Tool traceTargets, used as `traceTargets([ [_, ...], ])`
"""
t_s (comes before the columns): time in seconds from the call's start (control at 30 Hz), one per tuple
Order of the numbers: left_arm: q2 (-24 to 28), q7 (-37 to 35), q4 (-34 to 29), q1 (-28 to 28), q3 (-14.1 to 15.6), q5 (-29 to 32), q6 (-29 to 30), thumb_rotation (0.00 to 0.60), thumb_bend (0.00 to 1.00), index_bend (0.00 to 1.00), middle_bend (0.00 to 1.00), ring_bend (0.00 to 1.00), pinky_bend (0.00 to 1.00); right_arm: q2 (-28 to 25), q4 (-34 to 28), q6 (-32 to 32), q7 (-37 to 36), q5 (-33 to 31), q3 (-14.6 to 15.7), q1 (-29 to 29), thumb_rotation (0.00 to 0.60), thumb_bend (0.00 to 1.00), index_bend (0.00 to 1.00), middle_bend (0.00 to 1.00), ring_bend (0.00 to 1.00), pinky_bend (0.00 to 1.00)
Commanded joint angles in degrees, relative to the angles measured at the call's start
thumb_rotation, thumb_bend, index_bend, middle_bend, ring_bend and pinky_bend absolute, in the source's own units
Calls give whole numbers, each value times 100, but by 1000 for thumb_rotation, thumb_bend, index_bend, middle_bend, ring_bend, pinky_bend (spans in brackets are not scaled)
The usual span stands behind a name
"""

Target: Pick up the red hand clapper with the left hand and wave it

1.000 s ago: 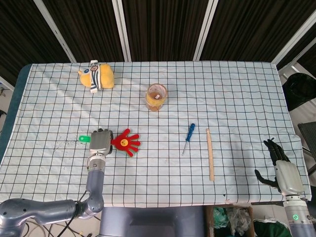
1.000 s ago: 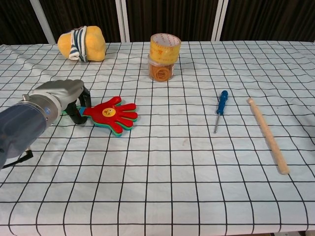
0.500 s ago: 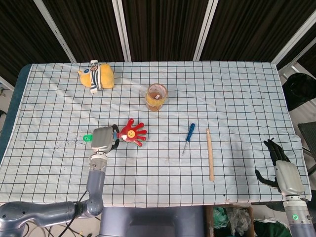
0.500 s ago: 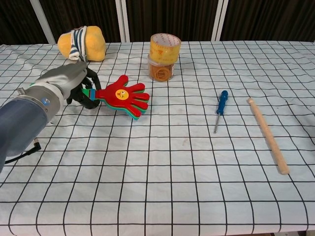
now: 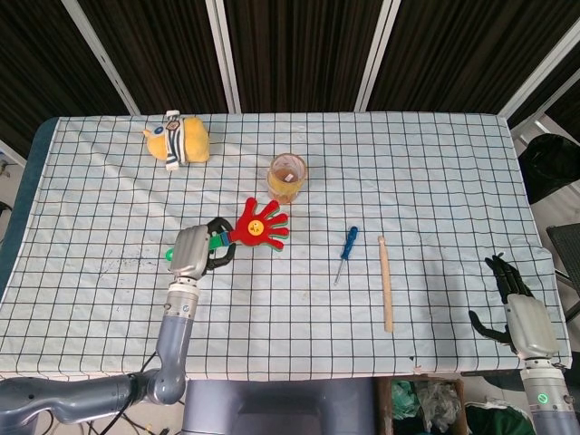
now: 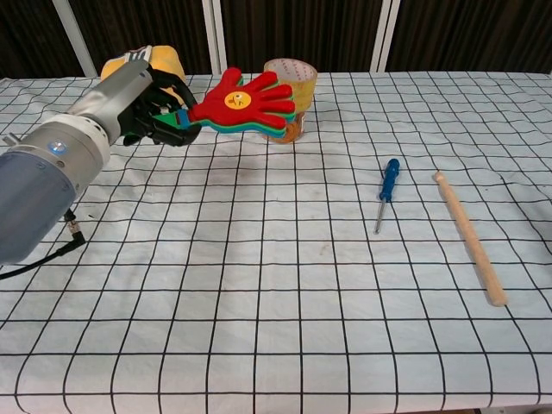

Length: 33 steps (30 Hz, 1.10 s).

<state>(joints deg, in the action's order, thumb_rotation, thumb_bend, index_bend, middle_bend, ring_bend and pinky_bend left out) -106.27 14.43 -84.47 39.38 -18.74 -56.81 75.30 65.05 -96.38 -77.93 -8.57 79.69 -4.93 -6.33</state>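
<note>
left hand (image 6: 142, 103) grips red hand clapper (image 6: 246, 103) above table | tape-topped jar (image 5: 287, 178) just behind | screwdriver (image 6: 385, 194), wooden stick (image 6: 469, 237) well right | right hand (image 5: 518, 313) empty, fingers apart, at right table edge

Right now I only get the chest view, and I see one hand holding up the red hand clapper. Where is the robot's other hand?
Observer: The head view shows the right hand over the table by the near right corner, fingers apart, holding nothing.
Operator: And the yellow thing half hidden behind the left hand?
Observer: From above it is a plush toy with a striped band, lying near the far left corner, well apart from the left hand.
Operator: Is the clapper touching the jar?
Observer: No. In the head view a strip of cloth shows between the red hand clapper and the jar.
</note>
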Motion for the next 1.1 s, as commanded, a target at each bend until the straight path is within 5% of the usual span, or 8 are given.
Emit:
traceTargets([
  [0.03, 305, -774, -439, -230, 28, -504, -47, 600, 713, 626, 794, 730, 956, -2, -1, -1, -3, -3, -1, 2, 600, 298, 0, 0, 5, 175],
  [0.43, 1324, -3561, -897, -834, 537, -2781, 549, 600, 810, 610, 800, 763, 993, 9, 10, -41, 59, 26, 2, 10, 600, 301, 0, 0, 5, 175],
  [0.63, 1407, -3904, -542, -918, 556, -3151, 881, 600, 810, 607, 805, 766, 993, 16, 11, -52, 82, 13, -5, 15, 600, 303, 0, 0, 5, 175],
  [0.8, 1663, -2942, -830, -949, 424, -2078, 200, 600, 804, 609, 808, 767, 993, 18, 4, -54, 83, 7, -7, 17, 600, 303, 0, 0, 5, 175],
  [0.83, 1774, -2500, -982, -936, 379, -1611, -68, 600, 800, 609, 808, 767, 993, 17, 4, -56, 82, 8, -8, 17, 600, 303, 0, 0, 5, 175],
  [0.87, 2091, -1064, -1130, -818, 419, -392, -704, 600, 792, 609, 808, 767, 993, 18, 13, -62, 91, 24, -7, 15, 600, 303, 0, 0, 5, 175],
  [1.0, 2290, 1014, -1957, -438, 100, 1676, -488, 600, 773, 611, 808, 767, 993, 27, 26, -72, 89, 40, -4, 17, 600, 303, 0, 0, 5, 175],
  [1.1, 2228, 1379, -2219, -309, -45, 2162, -227, 600, 770, 611, 808, 767, 993, 26, 30, -70, 85, 33, -8, 16, 600, 304, 0, 0, 5, 175],
])
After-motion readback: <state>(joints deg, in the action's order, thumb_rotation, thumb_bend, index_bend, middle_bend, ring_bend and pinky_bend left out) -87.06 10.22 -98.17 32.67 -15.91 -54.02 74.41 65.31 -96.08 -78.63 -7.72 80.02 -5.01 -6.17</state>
